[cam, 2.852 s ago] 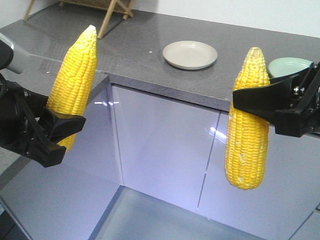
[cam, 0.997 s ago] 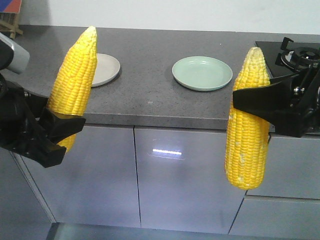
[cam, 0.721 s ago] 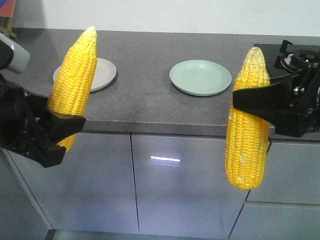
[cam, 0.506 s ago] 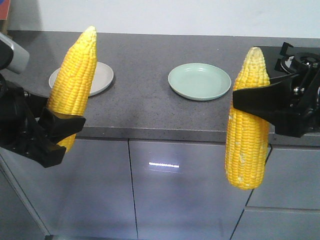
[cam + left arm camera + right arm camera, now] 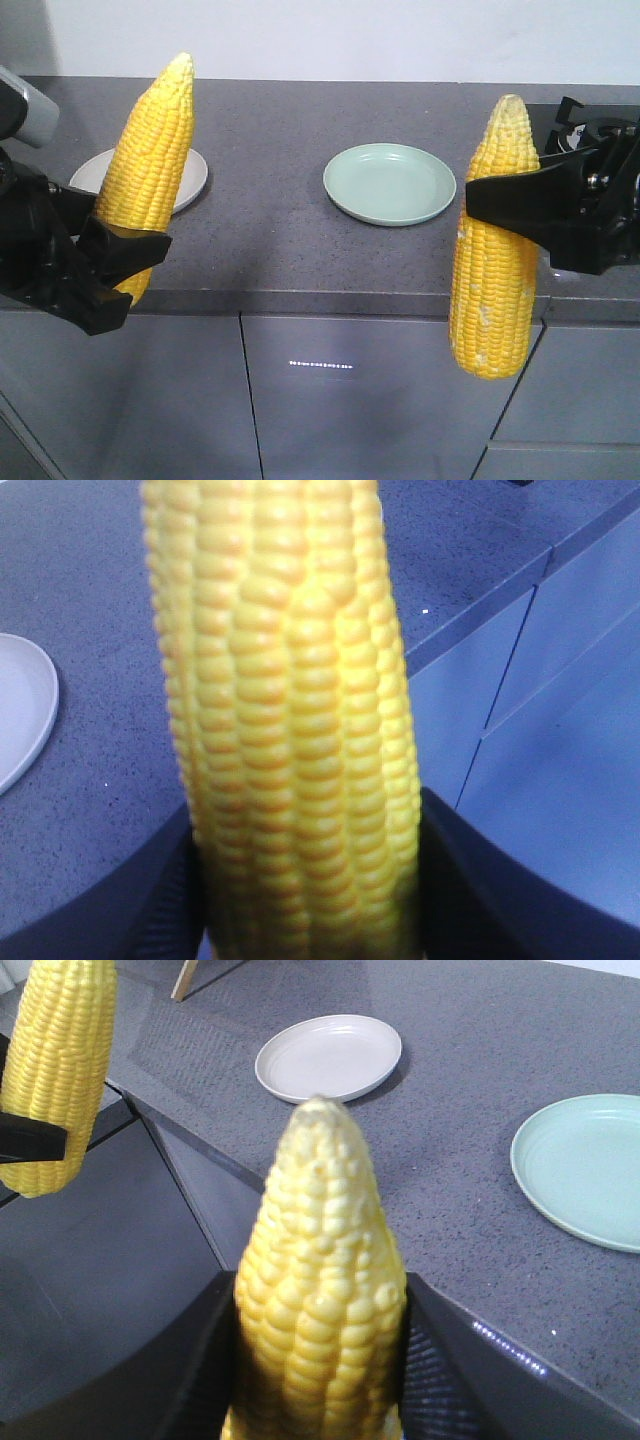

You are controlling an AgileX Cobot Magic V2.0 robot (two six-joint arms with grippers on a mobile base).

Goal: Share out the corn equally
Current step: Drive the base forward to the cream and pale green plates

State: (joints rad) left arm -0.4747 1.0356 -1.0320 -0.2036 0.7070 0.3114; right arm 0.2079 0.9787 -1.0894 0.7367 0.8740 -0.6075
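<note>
Two yellow corn cobs are held upright, tips up, in front of a dark grey counter (image 5: 270,250). My left gripper (image 5: 125,255) is shut on the lower part of the left corn (image 5: 150,165); in the left wrist view this corn (image 5: 290,710) fills the space between the black fingers (image 5: 500,890). My right gripper (image 5: 500,205) is shut on the middle of the right corn (image 5: 492,290), whose pale tip (image 5: 322,1120) rises between the fingers (image 5: 450,1360). The left corn (image 5: 55,1060) also shows in the right wrist view.
On the counter lie a white plate (image 5: 190,178), partly behind the left corn, and a pale green plate (image 5: 390,183) near the middle. Both show from the right wrist: white plate (image 5: 328,1057), green plate (image 5: 590,1170). A black gas hob (image 5: 590,125) is at far right. Grey cabinet fronts (image 5: 350,400) stand below.
The view has swung along the counter: both plates have slid left and lower in the front view, and the hob has come into sight. Both grippers still hold their corn the same way.
</note>
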